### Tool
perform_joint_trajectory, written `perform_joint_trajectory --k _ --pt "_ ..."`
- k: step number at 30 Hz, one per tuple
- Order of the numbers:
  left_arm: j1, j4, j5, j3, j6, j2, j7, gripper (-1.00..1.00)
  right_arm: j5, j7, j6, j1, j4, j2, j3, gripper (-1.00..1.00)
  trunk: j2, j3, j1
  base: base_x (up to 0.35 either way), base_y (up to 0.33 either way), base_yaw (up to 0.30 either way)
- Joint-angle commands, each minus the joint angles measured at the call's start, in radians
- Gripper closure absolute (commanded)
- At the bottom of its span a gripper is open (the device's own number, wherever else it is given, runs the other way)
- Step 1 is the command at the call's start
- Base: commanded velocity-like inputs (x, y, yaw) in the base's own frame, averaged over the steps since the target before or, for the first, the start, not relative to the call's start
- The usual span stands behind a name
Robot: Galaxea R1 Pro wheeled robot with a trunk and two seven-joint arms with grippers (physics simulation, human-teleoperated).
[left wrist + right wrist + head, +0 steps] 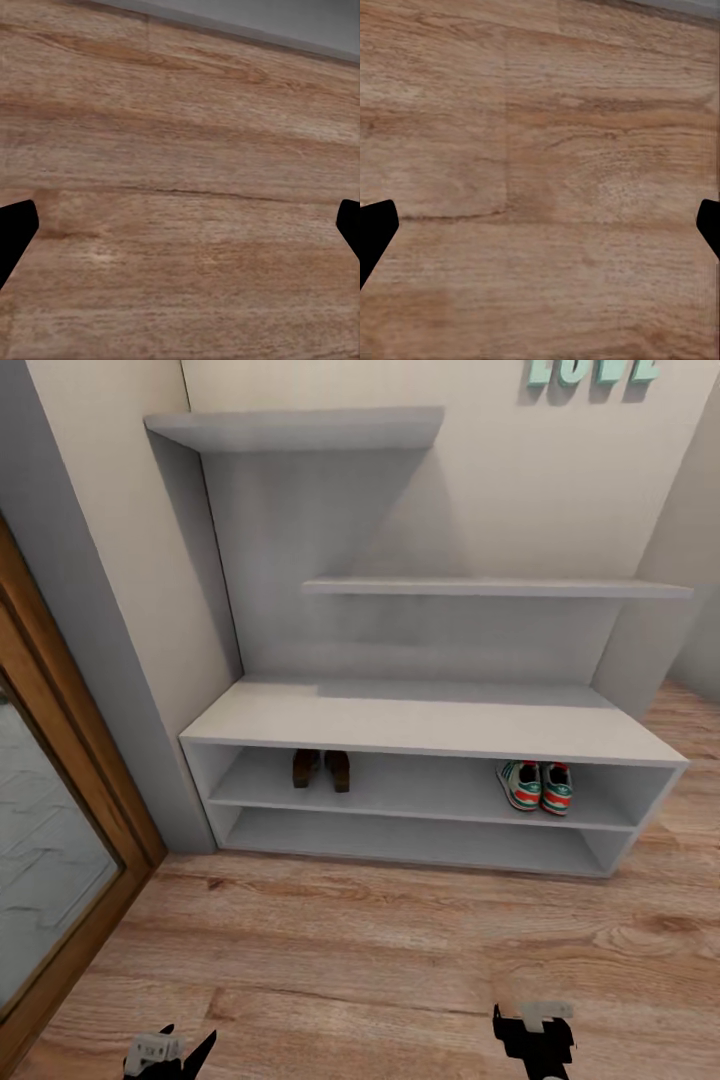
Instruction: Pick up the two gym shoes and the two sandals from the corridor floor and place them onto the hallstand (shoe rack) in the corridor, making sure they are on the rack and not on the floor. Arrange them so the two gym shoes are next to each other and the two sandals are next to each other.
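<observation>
Looks like you're at the check step, not a pick step. Everything the task names is already on the hallstand (420,725).

- Two sandals (321,768): side by side in the hallstand's upper shelf slot, toward its left end, heels facing out. They sit close together; can't tell if they touch.
- Two gym shoes (536,785): side by side in the same slot, toward the hallstand's right end, just about touching, near the front edge of the shelf.
- Both pairs are well apart from each other, each pair kept together. None on the corridor floor (380,950) in front of the hallstand.
- The hallstand's lower slot, worktop surface and two stepped upper shelves carry nothing I can see.

Arms:
- Left pincer (168,1052): low in the head view, well back from the hallstand, over bare floor. Wrist view shows fingers (13,229) spread wide, nothing between them.
- Right pincer (533,1040): same, well short of the hallstand, fingers (375,232) apart in its wrist view, empty, planks underneath.

Next move, my read: nothing to grab. If you want margin, the gym shoes sit closest to the shelf lip, so a nudge deeper would be the only touch-up, and you'd need to roll closer and drop the right arm to slot height. Otherwise keep both arms clear of the hallstand and call it.
</observation>
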Motion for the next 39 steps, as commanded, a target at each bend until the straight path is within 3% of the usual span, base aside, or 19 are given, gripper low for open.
perform_joint_trajectory --k 1,6,24,39 --pt "-0.001 0.002 0.007 0.004 0.002 0.0 -0.009 -1.0 0.01 -0.003 -0.004 0.006 0.002 -0.004 -0.007 -1.0 0.0 -0.001 0.0 0.0 0.0 0.0" --pt "0.0 0.003 0.007 0.004 0.002 0.003 -0.008 -1.0 0.009 -0.003 -0.022 0.025 0.003 -0.019 -0.007 -1.0 0.0 -0.001 0.0 0.0 0.0 0.0" --pt "0.0 0.007 0.007 0.005 0.002 0.004 -0.007 -1.0 0.007 -0.005 -0.045 0.046 0.003 -0.022 -0.008 -1.0 0.0 -0.001 0.0 0.0 0.0 0.0" --pt "0.0 0.011 0.007 0.005 0.002 0.004 -0.007 -1.0 0.007 -0.005 -0.045 0.055 0.003 -0.021 -0.008 -1.0 0.105 0.046 -0.058 0.0 0.0 0.0"
